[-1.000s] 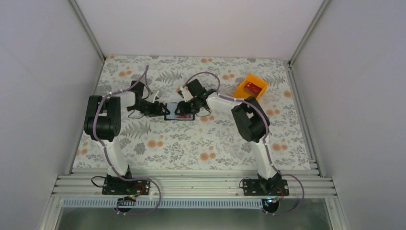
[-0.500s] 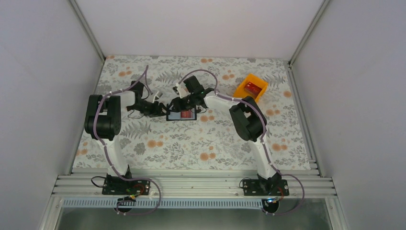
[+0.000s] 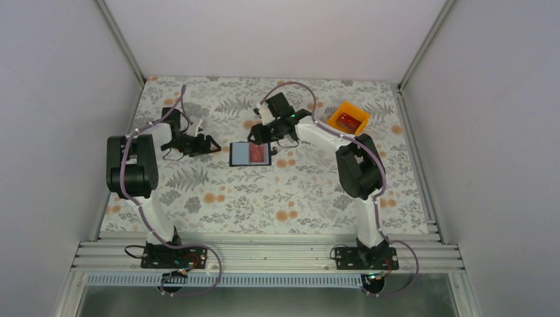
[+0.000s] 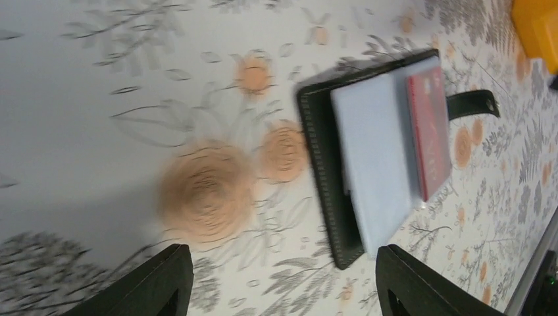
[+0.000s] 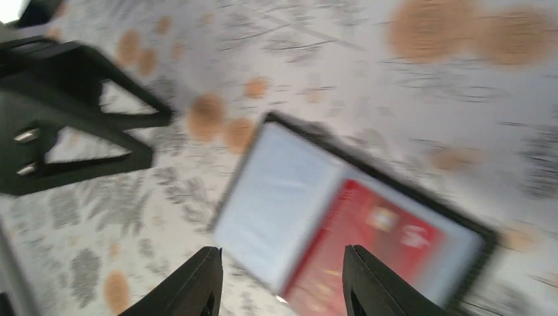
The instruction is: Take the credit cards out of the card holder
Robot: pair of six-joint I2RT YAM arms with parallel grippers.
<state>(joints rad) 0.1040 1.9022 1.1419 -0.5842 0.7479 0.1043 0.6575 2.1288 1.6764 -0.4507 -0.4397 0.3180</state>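
The card holder (image 3: 239,154) lies open and flat on the floral table. A red credit card (image 3: 258,154) sits in its right grey-blue pocket. My left gripper (image 3: 209,143) is open and empty, a short way left of the holder. My right gripper (image 3: 261,136) is open and empty, just above the holder's far edge. In the left wrist view the holder (image 4: 321,172) shows its black edge, with the card (image 4: 429,130) and clasp tab (image 4: 474,103) beyond my left gripper (image 4: 283,289). In the blurred right wrist view my right gripper (image 5: 283,283) hovers over the holder (image 5: 279,194) and the card (image 5: 372,237).
An orange bin (image 3: 348,116) at the back right holds another red card (image 3: 350,121); its corner shows in the left wrist view (image 4: 536,26). The left gripper's black fingers (image 5: 72,112) appear in the right wrist view. White walls enclose the table.
Both grippers have drawn back from the holder: the left one moved left, the right one moved toward the back. The holder stays open on the table with the card in it.
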